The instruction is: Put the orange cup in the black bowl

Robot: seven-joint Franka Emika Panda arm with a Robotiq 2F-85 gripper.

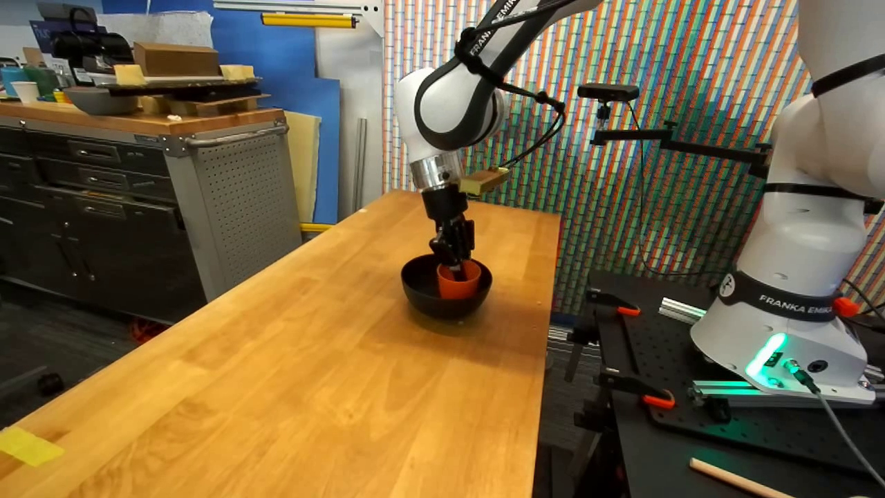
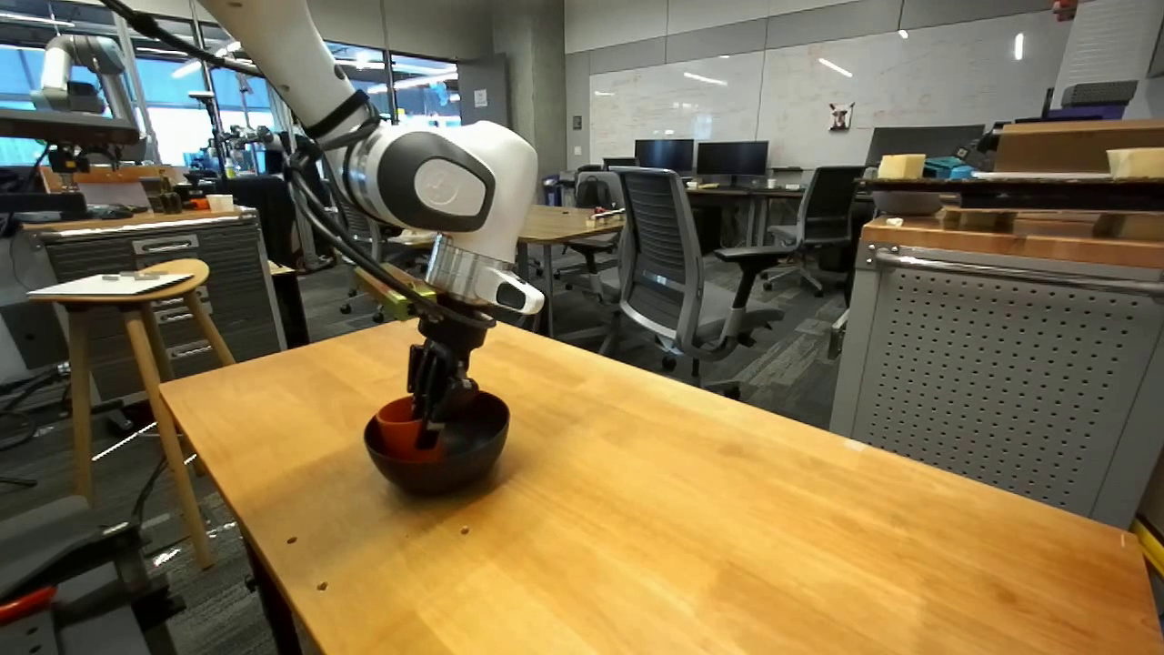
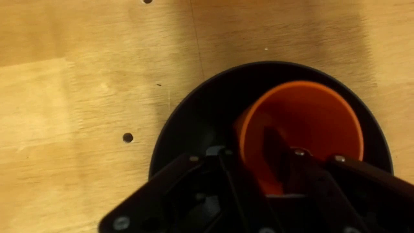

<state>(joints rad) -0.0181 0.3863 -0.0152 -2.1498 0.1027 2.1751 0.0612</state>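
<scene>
Orange cup: seen in both exterior views inside the black bowl, mouth upward, set toward one side rather than centred; the bowl is borne by a wooden tabletop.
Gripper: pointed down into the bowl, its fingers a little apart, with one inside the cup and one outside, so that the cup's wall is straddled; whether the wall is touched by either cannot be made out.
Cup placing: judged to be all but done, with the release as the step in hand.
Gripper's next move: a slightly wider spread is likely called for, then a straight lift, lest the cup be caught by the inner finger and tipped.
Robot base: "FRANKA EMIKA" can be read on its black band.
Robot arm: the same name is printed along it, at a slant.
Cup and bowl surfaces: no lettering is seen.
Whiteboard: faint marks only, not readable.
Posted sheet: too small to be read.
</scene>
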